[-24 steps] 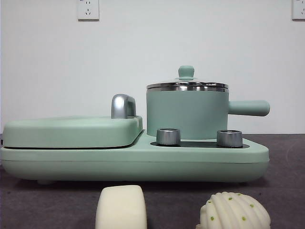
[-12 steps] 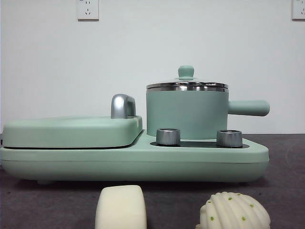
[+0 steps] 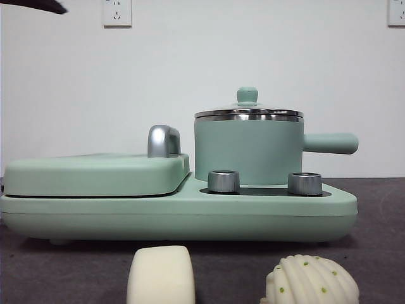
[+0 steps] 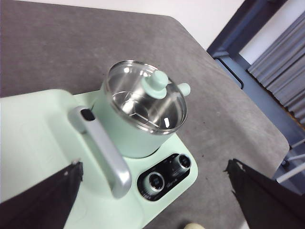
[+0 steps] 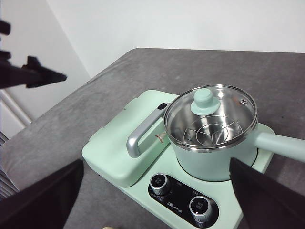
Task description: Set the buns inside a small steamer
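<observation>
Both arms hang high above the cooker and nothing is in hand. The left gripper (image 4: 152,200) has its jaws spread wide with only air between them, poised off to the left of the steamer (image 3: 248,151); the right gripper (image 5: 152,200) is just as wide open and just as empty, looking down on the same pot from the other side. In the front view only a dark arm tip (image 3: 35,6) pokes in at the top corner, well above the grill plate (image 3: 95,174) that flanks the steamer. The lid (image 5: 208,112) sits square on the steel rim, its knob (image 3: 247,95) upright and free, and through the glass you can make out a bare rack, so the pot looks ready but closed. The smooth bun (image 3: 161,274) and the ridged bun (image 3: 310,279) lie on the table in front of the cooker, on the near side of the dials (image 3: 223,181), apart from each other and well clear of either gripper. My read: this is the opening approach, and that lid has to come off by the knob before any bun goes in, which may be why both grippers hover open. The handle (image 3: 330,143) sticks out sideways, a thing to steer around on the way down.
</observation>
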